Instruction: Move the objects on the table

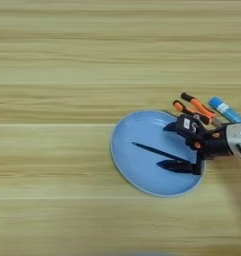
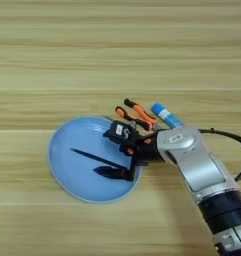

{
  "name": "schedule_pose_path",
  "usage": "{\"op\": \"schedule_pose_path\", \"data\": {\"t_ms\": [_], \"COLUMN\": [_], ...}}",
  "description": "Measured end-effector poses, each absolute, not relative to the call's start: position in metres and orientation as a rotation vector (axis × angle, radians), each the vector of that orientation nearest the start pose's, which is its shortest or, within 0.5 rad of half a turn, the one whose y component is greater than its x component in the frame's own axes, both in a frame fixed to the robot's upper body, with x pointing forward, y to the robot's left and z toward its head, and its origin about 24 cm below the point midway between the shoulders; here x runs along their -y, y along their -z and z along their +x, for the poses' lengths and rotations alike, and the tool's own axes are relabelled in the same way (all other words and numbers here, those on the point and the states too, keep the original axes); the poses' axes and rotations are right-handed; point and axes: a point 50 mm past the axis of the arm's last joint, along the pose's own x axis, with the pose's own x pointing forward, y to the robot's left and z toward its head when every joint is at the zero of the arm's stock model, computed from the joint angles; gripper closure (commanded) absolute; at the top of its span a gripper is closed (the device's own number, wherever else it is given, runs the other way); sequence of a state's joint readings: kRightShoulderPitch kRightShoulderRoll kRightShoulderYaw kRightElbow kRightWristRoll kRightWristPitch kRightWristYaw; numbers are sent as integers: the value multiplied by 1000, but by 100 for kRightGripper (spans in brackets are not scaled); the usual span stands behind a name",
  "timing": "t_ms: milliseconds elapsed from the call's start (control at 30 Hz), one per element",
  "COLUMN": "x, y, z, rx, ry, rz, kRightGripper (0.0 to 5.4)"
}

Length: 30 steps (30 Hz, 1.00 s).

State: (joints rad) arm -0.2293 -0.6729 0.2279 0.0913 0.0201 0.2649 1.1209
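Right eye view shows the gripper (image 2: pixel 121 152) spread wide over the near-right rim of the light-blue plate (image 2: pixel 72 170), holding nothing. Just left of it, the thin black stick (image 2: pixel 94 157) lies on the plate. Behind the gripper, orange-handled pliers (image 2: pixel 134 114) and the blue tube (image 2: pixel 166 115) rest on the bench (image 2: pixel 117 50).

right arm (image 2: pixel 202 170): enters from lower right, forearm angled up-left | right gripper (image 2: pixel 119 152): fingers spread apart
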Motion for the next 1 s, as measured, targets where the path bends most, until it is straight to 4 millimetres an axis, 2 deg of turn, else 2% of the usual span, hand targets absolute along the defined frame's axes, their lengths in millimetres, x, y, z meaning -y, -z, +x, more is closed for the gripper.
{"op": "schedule_pose_path", "data": {"t_ms": [33,233,667,1000], "x": [202,200,201,202], "y": [-53,-49,-42,-39], "z": [258,257,266,270], "rx": [-560,-554,-582,-579], "ry": [-1153,-1180,-1185,-1198], "rz": [-524,-529,-478,-473], "kRightGripper": [30,95,216,289]}}
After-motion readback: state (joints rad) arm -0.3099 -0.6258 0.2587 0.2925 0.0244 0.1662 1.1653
